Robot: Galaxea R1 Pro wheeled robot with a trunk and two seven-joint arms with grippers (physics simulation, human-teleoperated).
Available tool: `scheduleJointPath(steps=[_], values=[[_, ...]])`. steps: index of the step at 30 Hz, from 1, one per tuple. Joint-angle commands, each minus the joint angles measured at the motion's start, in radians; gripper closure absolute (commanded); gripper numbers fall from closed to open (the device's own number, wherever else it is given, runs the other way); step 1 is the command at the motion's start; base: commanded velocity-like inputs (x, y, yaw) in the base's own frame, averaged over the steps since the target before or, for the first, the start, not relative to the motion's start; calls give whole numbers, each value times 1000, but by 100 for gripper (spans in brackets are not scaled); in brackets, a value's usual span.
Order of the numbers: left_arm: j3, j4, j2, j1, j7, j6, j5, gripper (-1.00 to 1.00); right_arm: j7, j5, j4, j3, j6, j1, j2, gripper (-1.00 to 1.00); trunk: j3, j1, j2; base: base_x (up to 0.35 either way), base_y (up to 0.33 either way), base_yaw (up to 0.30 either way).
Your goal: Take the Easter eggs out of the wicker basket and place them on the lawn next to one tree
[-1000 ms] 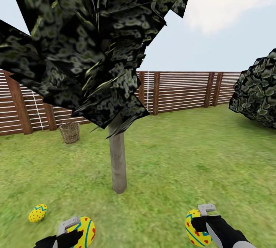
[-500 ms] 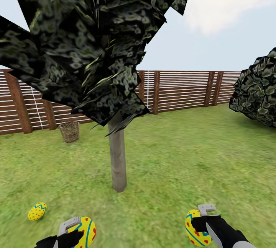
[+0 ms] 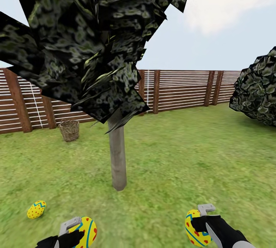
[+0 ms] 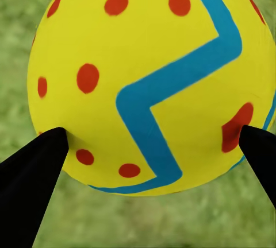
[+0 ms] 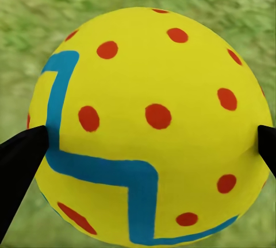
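One Easter egg point(image 3: 36, 209) lies on the lawn point(image 3: 184, 163) near the tree point(image 3: 118, 156) — both grippers' fingers clamp the other two eggs, the distant wicker basket point(image 3: 69, 130) seemingly emptied — placing remains.

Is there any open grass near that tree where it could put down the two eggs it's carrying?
Yes. Bare lawn runs from the tree trunk right toward the bush, and in front of the trunk between the left gripper and right gripper. Left of the trunk one egg already lies; the wicker basket stands back by the fence.
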Motion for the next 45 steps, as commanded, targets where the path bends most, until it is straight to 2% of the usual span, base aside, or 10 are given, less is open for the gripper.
scheduleJointPath(steps=[1, 45], values=[[7, -2, -2, -1, -10, 4, -10, 100, 1, -3, -2, 8, 6, 0, -1, 100, -4, 4, -8, 0, 0, 0], [7, -2, -3, -1, -10, 4, -10, 100, 1, -3, -2, 8, 6, 0, -1, 100, -142, 173, -316, 0, 0, 0]])
